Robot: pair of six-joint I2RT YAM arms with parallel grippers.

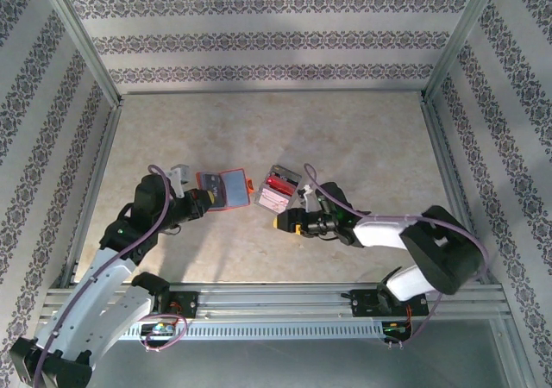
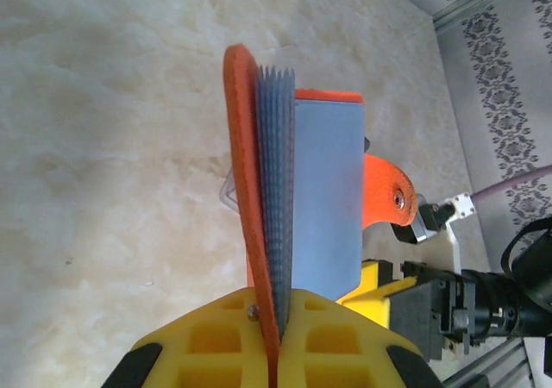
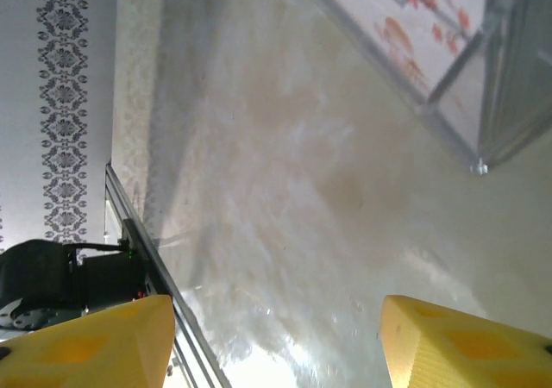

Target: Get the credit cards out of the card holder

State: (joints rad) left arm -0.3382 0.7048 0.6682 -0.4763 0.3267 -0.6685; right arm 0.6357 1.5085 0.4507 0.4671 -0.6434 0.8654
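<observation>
With the left gripper [image 2: 269, 323] clamped on one edge of the card holder [image 2: 302, 190], held upright left of the table [image 1: 345, 147] centre, and the right gripper [image 3: 276, 336] spread apart, a hard pull may twist it loose.

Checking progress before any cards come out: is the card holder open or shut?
Open: the card holder has its grey-blue pockets fanned out, and its snap tab hangs unfastened.

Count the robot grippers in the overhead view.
2. The left gripper is left of centre, jaws shut on the card holder; the right gripper is right of centre, jaws open, near a clear plastic box.
</observation>
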